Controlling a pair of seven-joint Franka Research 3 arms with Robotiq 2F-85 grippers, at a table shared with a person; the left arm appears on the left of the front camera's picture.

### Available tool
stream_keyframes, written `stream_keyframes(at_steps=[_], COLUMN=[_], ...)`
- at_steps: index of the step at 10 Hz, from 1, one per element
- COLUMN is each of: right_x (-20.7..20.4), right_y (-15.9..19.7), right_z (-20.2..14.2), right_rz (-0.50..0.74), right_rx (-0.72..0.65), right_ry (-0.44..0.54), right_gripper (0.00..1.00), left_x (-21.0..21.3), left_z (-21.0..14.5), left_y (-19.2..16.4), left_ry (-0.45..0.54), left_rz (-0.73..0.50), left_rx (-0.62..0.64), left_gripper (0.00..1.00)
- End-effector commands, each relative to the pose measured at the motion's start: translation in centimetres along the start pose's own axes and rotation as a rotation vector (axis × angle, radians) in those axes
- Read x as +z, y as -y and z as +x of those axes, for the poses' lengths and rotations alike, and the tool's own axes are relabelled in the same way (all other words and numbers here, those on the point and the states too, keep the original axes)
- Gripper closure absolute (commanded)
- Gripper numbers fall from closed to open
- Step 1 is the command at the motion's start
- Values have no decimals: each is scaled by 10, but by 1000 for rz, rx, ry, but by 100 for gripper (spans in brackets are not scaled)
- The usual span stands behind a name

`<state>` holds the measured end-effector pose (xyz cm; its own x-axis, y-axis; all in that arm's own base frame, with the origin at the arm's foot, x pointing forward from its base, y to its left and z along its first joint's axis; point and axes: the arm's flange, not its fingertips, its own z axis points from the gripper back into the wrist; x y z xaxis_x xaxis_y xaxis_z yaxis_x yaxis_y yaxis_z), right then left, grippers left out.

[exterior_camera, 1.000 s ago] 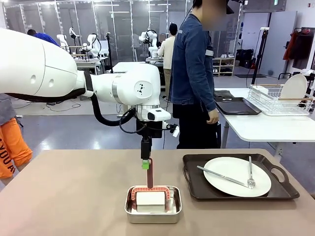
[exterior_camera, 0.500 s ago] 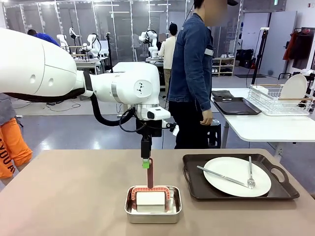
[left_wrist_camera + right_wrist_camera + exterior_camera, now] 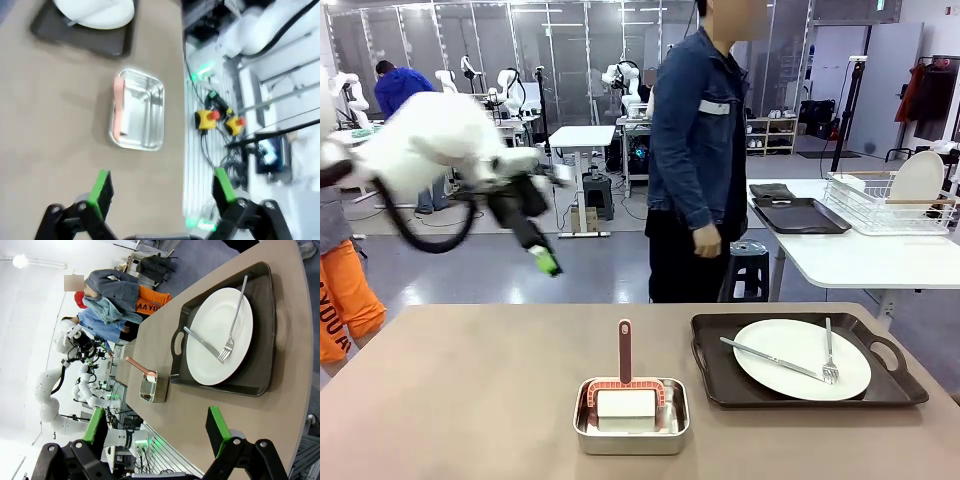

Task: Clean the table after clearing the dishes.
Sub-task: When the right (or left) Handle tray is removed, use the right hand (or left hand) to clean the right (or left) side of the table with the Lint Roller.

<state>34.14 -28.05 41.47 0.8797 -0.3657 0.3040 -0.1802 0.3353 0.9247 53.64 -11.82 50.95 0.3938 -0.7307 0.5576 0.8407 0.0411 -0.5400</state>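
Beige-brown and wide, the table (image 3: 470,400) fills the lower half of the front view. A person (image 3: 695,150) in a denim jacket stands behind it at upper centre. At upper left the white left arm (image 3: 420,150) shows blurred, raised well above the tabletop.

A dark brown handled tray (image 3: 712,375) lies at lower right and bears a round white plate (image 3: 790,340). Just left of the tray, at bottom centre, sits a small steel pan (image 3: 630,442). It holds a white block (image 3: 626,403) and a brush (image 3: 624,350) with its reddish handle upright. A knife (image 3: 770,358) and a fork (image 3: 829,350) rest on the plate.

The left gripper (image 3: 162,186) has its jaws spread wide and empty. The right gripper (image 3: 156,426) is likewise spread and holds nothing.
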Motion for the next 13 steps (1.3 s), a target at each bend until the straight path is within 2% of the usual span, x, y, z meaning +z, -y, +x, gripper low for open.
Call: stream_keyframes(at_steps=[1,3,5,7,8,10,13], right_x=[0,0,0,0,0,0,0], right_y=[-3,-3,-3,-3,-3,-3,-3], right_z=[0,0,0,0,0,0,0], right_rz=[3,3,3,3,3,3,3], right_rx=[8,8,8,8,8,8,8], right_ry=[0,0,0,0,0,0,0], right_gripper=[0,0,0,0,0,0,0], left_x=[19,37,40,40,41,43,55], left_z=[-120,-216,-298,-350,-362,-386,-396], left_y=[34,69,96,115,122,129,138], left_ry=[393,649,833,961,995,992,978], left_rz=[19,70,132,193,205,255,372], left_rx=[118,183,296,360,359,504,614], left_gripper=[0,0,0,0,0,0,0])
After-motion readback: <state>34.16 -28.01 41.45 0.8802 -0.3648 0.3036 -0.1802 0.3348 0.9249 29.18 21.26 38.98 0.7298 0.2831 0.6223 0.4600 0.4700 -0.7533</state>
